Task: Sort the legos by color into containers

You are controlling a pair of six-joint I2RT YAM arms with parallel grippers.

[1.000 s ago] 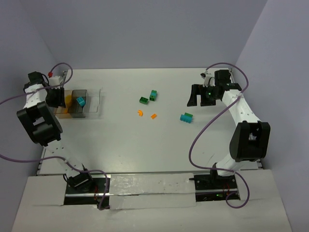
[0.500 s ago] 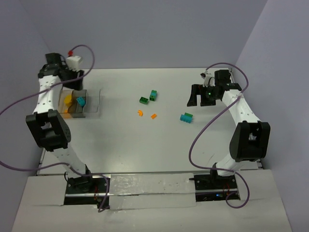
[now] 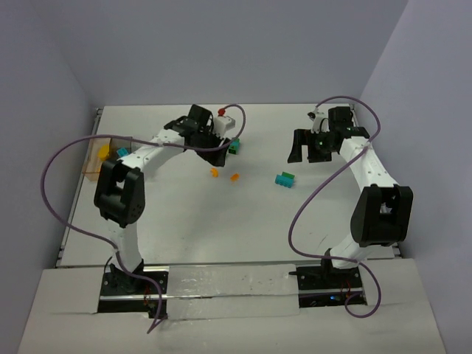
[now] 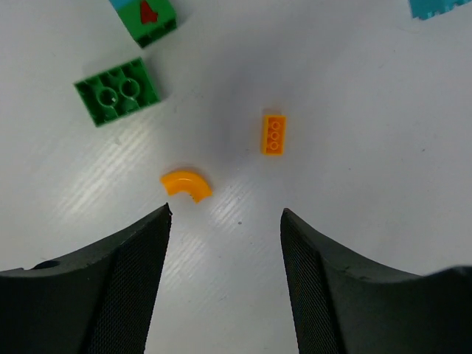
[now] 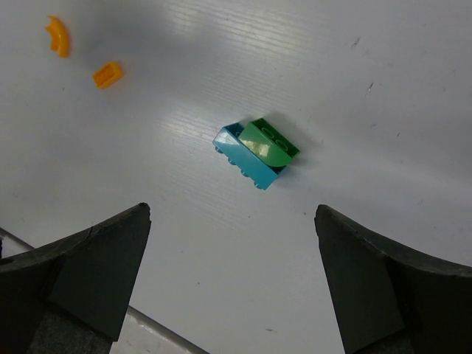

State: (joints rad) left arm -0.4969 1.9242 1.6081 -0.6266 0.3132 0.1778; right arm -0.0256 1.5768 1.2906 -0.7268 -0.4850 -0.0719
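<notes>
My left gripper is open and empty over the table's middle. In the left wrist view an orange curved piece lies just ahead of the left finger, an orange brick beyond it, and a green brick and a green-teal piece further off. The top view shows the orange curve, orange brick and a teal brick. My right gripper is open and empty; its view shows the teal brick with a green part ahead.
A tinted tray sits at the far left edge with a yellow piece and a teal piece by it; the left arm hides part of the other trays. The left arm's purple cable loops over the table's left side.
My left arm has swung from the trays at the far left to the table's middle, over the orange pieces. The right arm has not moved.
</notes>
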